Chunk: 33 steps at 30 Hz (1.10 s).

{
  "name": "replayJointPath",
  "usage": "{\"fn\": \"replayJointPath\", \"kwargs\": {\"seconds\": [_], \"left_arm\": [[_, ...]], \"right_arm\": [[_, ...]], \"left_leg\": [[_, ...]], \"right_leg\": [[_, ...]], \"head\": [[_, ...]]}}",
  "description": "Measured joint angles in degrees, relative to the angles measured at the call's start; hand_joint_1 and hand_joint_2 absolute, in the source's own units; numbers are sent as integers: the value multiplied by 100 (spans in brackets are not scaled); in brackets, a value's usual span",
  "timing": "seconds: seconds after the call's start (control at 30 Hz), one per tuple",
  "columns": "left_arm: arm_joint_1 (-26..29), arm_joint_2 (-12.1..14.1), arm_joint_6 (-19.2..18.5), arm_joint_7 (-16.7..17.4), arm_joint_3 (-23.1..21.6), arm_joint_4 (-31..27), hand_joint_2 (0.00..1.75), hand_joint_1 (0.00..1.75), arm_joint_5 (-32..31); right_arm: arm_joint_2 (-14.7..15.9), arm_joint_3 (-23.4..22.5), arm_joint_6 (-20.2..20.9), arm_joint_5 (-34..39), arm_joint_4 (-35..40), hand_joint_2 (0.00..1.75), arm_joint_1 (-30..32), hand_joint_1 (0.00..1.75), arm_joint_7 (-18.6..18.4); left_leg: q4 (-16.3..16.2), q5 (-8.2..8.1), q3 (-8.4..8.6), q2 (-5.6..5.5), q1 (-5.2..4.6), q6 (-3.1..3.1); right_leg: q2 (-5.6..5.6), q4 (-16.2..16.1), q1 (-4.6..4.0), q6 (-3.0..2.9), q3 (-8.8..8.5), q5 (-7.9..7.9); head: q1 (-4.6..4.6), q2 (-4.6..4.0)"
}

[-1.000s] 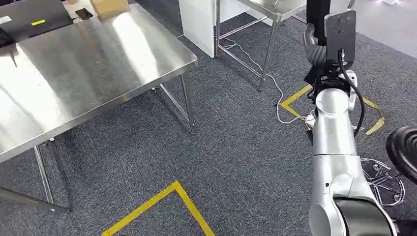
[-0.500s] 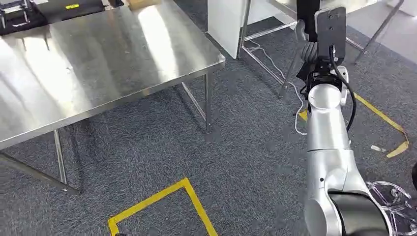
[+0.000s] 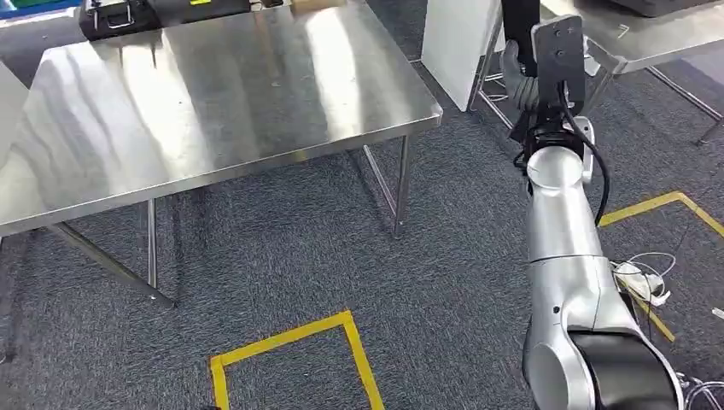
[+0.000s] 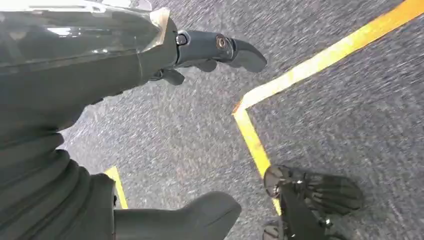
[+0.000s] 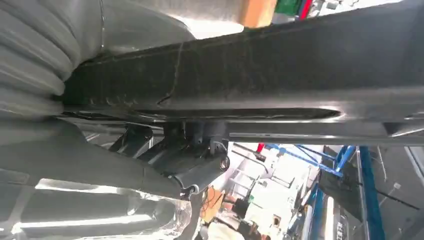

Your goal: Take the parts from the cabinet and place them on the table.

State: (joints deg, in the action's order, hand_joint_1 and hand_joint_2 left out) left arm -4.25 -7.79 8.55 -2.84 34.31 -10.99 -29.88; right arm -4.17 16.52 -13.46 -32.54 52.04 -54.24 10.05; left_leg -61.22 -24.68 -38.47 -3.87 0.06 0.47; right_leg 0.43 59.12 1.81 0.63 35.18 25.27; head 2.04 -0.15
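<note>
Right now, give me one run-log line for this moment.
right hand: holds long black part | left hand: open, over carpet | steel table: ahead-left

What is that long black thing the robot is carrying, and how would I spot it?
Follow the silver right arm up from the bottom of the head view to the right hand. It grips a long flat black part standing upright, dark against the white panel behind.

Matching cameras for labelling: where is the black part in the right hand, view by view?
Head view: black part top right, above the right hand.
Right wrist view: a wide dark bar across the picture.
Left wrist view: carpet instead.
Shared landmark: that hand's ribbed cover.
</note>
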Motion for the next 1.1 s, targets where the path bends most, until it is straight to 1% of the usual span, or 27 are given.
{"fn": "replayJointPath", "kwargs": {"seconds": [0.03, 0.07, 0.1, 0.13, 0.17, 0.23, 0.27, 0.3, 0.33, 0.43, 0.47, 0.5, 0.53, 0.6, 0.63, 0.67, 0.7, 0.73, 0.77, 0.8, 0.83, 0.87, 0.93, 0.97, 1.0, 1.03, 1.1], "left_arm": [[-6, 20, 0, 0, 5, 0, 175, 0, 4], [-13, 29, 0, 2, 9, 0, 175, 0, 9], [-15, 29, 0, 0, 11, 0, 175, 0, 13], [-12, 25, 0, 2, 18, 0, 175, 0, 18], [-7, 25, 0, 2, 33, 0, 175, 0, 39], [-7, 38, 0, 2, 44, 0, 175, 0, 48], [-7, 42, 0, 2, 46, 0, 175, 0, 48], [-15, 51, 0, 0, 46, -2, 175, 0, 48], [-23, 53, 30, 0, 46, -2, 175, 0, 48], [-3, 36, 171, -31, 53, 0, 175, 0, 48], [12, 31, 181, -35, 64, 0, 175, 0, 48], [20, 9, 203, -46, 79, 0, 175, 0, 48], [8, 9, 223, -46, 83, 0, 175, 0, 48], [-20, 3, 223, -48, 88, 0, 175, 0, 48], [-17, -6, 223, -48, 90, 0, 175, 0, 48], [-7, -15, 221, -48, 94, 2, 175, 0, 48], [-1, -17, 221, -46, 99, 2, 175, 0, 46], [2, -23, 221, -42, 103, 2, 175, 0, 39], [1, -23, 223, -37, 109, 2, 175, 0, 33], [5, -17, 221, -35, 125, 2, 175, 0, 13], [5, -10, 214, -29, 134, 2, 175, 0, 7], [11, -8, 206, -29, 136, 2, 175, 0, 0], [45, -8, 188, -26, 142, 2, 175, 0, -13], [58, 23, 190, -26, 144, 2, 175, 0, -28], [68, 3, 188, -29, 147, 9, 175, 0, -46], [61, 12, 190, -35, 147, 9, 175, 0, -66], [41, 22, 177, -50, 147, 9, 175, 0, -85]], "right_arm": [[-11, 22, -4, -4, -15, 175, -20, 175, 2], [-11, 37, -11, -13, -42, 175, -30, 175, 2], [-11, 39, -15, -22, -76, 175, -32, 175, 5], [-15, 48, -17, -22, -110, 175, -32, 175, 7], [-31, 64, -26, -22, -162, 175, -33, 175, 11], [-80, 81, -33, -24, -212, 175, -46, 175, 28], [-103, 81, -35, -22, -228, 175, -72, 175, 37], [-125, 81, -37, -24, -241, 175, -104, 175, 46], [-118, 81, -42, -24, -254, 175, -143, 175, 68], [-144, 83, -44, -22, -284, 175, -152, 175, 88], [-175, 81, -46, -22, -282, 175, -152, 175, 92], [-164, 81, -52, -20, -295, 175, -156, 175, 98], [-168, 85, -55, -22, -304, 175, -177, 175, 103], [-131, 83, -55, -20, -337, 175, -151, 175, 103], [-122, 83, -57, -20, -357, 175, -119, 175, 103], [-120, 83, -61, -22, -378, 175, -97, 175, 103], [-120, 83, -70, -24, -398, 175, -91, 175, 105], [-120, 81, -79, -33, -407, 175, -94, 175, 112], [-118, 81, -103, -37, -422, 175, -112, 175, 125], [-100, 81, -111, -39, -442, 175, -130, 175, 138], [-103, 88, -118, -39, -459, 175, -133, 175, 175], [-111, 92, -131, -37, -466, 175, -128, 175, 227], [-125, 90, -160, -11, -483, 175, -124, 175, 326], [-125, 87, -195, 18, -483, 175, -141, 175, 370], [-131, 87, -201, 33, -483, 175, -151, 175, 387], [-135, 81, -208, 52, -483, 175, -151, 175, 396], [-111, 77, -210, 55, -494, 175, -143, 175, 400]], "left_leg": [[-359, -181, -176, 187, 27, -39], [-833, -377, -414, 297, 55, -69], [-1193, -492, -616, 349, 62, -85], [-1368, -495, -736, 372, 64, -88], [-1285, -388, -727, 374, 65, -80], [-555, 33, -374, 397, 58, -29], [-71, 237, -113, 498, 37, 22], [241, 205, 52, 774, -31, 79], [258, 216, 48, 726, -65, 102], [271, 198, 50, 527, -89, 177], [391, 260, 155, 472, -4, 235], [434, 271, 195, 439, -20, 236], [435, 289, 200, 389, -4, 279], [434, 283, 198, 233, 0, 288], [433, 282, 198, 155, 0, 287], [429, 282, 199, 75, 2, 285], [419, 279, 198, -5, 7, 280], [400, 271, 199, -80, 13, 267], [361, 249, 196, -151, 25, 235], [316, 215, 171, -197, 22, 184], [269, 183, 149, -234, -11, 144], [279, 190, 129, -249, -7, 127], [303, 202, 128, -277, 30, 82], [276, 169, 106, -250, 39, 53], [170, 95, 75, 2, 7, 21], [-129, -84, -53, 204, 18, -14], [-1030, -483, -504, 349, 57, -64]], "right_leg": [[-31, 2, -10, -54, -9, 12], [-77, 2, -34, -65, -22, 21], [-138, 4, -49, -81, -29, 33], [-193, 4, -55, -91, -34, 43], [-250, 4, -63, -101, -41, 52], [-341, 4, -81, -98, -58, 77], [-382, 1, -93, -99, -78, 86], [-426, -5, -102, -80, -93, 100], [-479, -8, -161, -43, -92, 121], [-650, -60, -144, 34, -176, 153], [-601, -29, -176, 70, -144, 195], [-365, 88, -140, 82, -124, 242], [-166, 433, -134, 49, 35, 397], [-72, 1353, -105, 28, 521, 737], [-68, 1646, -104, 57, 691, 798], [-67, 1669, -97, 98, 745, 753], [-65, 1428, -83, 161, 664, 605], [-51, 981, -65, 230, 468, 389], [27, 398, -23, 301, 201, 137], [176, 3, 24, 313, 46, 40], [132, -26, -31, 235, -6, 30], [109, -10, -23, 176, -16, 24], [78, -6, -75, 116, -10, 24], [45, -34, 6, 59, -32, -7], [42, -37, -7, 35, -48, 1], [32, -37, -11, -18, -60, 14], [2, -36, -25, -45, -75, 34]], "head": [[23, 0], [18, -2], [18, 0], [23, -2], [21, 0], [21, 0], [25, 0], [21, 0], [12, -2], [21, -2], [18, -2], [-8, -2], [-1, -2], [-32, 0], [-34, 0], [-45, -2], [-43, 0], [-49, 0], [-54, -2], [-69, 0], [-73, 0], [-54, -2], [-62, 0], [-67, 0], [-51, 0], [19, 0], [12, 0]]}}
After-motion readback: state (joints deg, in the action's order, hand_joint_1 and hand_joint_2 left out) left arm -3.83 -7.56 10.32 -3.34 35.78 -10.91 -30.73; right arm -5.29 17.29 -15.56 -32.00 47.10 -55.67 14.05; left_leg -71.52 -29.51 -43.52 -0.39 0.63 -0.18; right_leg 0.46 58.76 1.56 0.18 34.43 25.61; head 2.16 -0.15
